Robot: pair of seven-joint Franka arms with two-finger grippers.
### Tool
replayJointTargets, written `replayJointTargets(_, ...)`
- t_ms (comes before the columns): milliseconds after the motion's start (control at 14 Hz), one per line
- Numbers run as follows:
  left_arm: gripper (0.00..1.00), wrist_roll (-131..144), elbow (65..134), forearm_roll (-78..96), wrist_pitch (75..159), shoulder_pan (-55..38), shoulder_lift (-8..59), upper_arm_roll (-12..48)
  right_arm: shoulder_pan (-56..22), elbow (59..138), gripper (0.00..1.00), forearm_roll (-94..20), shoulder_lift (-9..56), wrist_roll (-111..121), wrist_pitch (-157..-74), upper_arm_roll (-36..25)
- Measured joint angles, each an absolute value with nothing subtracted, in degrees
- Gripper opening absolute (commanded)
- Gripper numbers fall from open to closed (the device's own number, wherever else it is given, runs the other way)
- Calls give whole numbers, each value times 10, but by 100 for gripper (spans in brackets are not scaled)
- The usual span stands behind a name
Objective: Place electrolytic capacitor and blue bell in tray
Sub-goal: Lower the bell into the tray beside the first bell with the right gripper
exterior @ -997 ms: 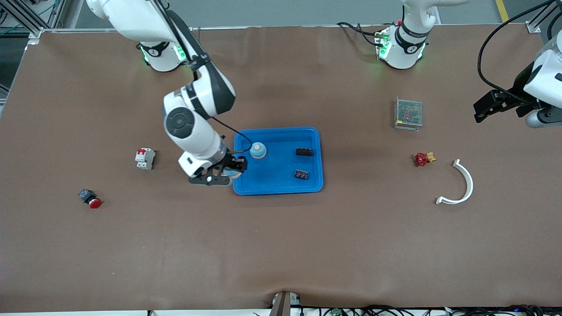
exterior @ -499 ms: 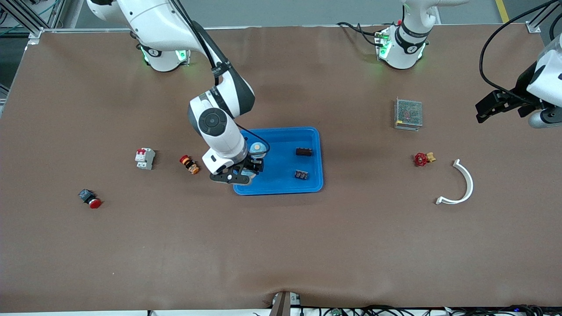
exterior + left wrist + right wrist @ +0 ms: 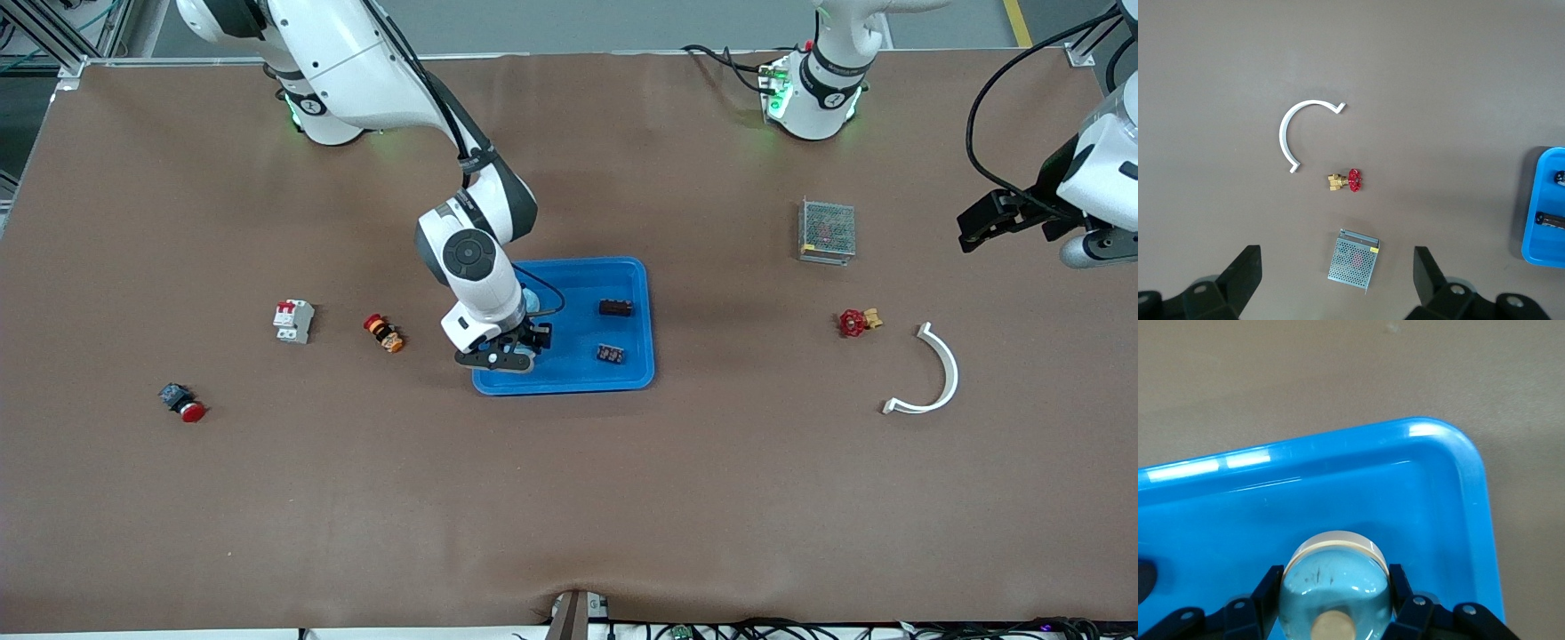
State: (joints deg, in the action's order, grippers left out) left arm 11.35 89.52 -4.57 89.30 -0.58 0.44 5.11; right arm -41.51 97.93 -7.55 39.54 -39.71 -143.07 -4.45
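The bright blue tray lies mid-table; its corner fills the right wrist view. My right gripper is shut on a light blue bell and holds it over the tray's corner at the right arm's end, just inside the rim. Another light blue dome sits in the tray, partly hidden by the right arm. Two small black parts lie in the tray. I cannot tell which part is the capacitor. My left gripper waits open and empty, high over the left arm's end.
A small orange, red and black part, a white breaker and a red push button lie toward the right arm's end. A metal mesh box, a red valve and a white curved piece lie toward the left arm's end.
My right gripper has carried the bell from beside the tray to over its corner, uncovering the orange and black part. The left arm has barely shifted.
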Motion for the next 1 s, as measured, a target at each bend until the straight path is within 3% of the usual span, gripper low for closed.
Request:
replayJointTargets(499, 100, 113, 895, -46, 892, -6, 4, 51, -417, 979, 52, -67, 413, -398, -1451, -46)
replayJointTargets(570, 100, 113, 895, -46, 892, -6, 4, 51, -417, 979, 57, -67, 413, -398, -1452, -46)
replayJointTargets(641, 100, 113, 895, -46, 892, -6, 4, 51, -417, 979, 83, -67, 414, -398, -1452, -46)
replayJointTargets(712, 100, 113, 895, -46, 892, -6, 4, 51, -418, 979, 99, -67, 414, -398, -1452, -46)
replayJointTargets(997, 100, 113, 894, -46, 892, -6, 4, 51, -418, 979, 100, -65, 415, -398, -1455, -46)
